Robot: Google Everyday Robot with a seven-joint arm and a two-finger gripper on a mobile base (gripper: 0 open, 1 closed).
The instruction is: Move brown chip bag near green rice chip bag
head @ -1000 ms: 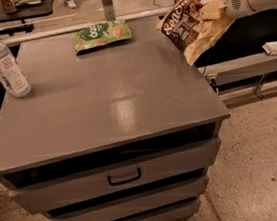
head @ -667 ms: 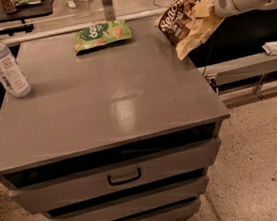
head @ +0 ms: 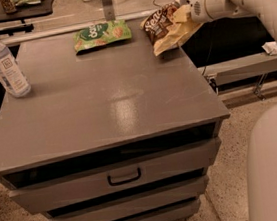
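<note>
The brown chip bag [head: 164, 26], dark brown with cream ends and white script, hangs tilted over the table's far right corner. My gripper [head: 183, 12] is shut on its upper right end, with the white arm reaching in from the right. The green rice chip bag [head: 102, 34] lies flat at the far edge of the grey table [head: 107, 101], a short way left of the brown bag. The two bags are apart.
A clear water bottle [head: 2, 61] stands upright at the table's left edge. Drawers [head: 121, 175] are under the tabletop. A low shelf and rail run to the right of the table. Part of my white body [head: 276, 166] fills the lower right.
My gripper has carried the brown chip bag left and toward the far edge, from beyond the right edge to over the far right corner, closer to the green bag.
</note>
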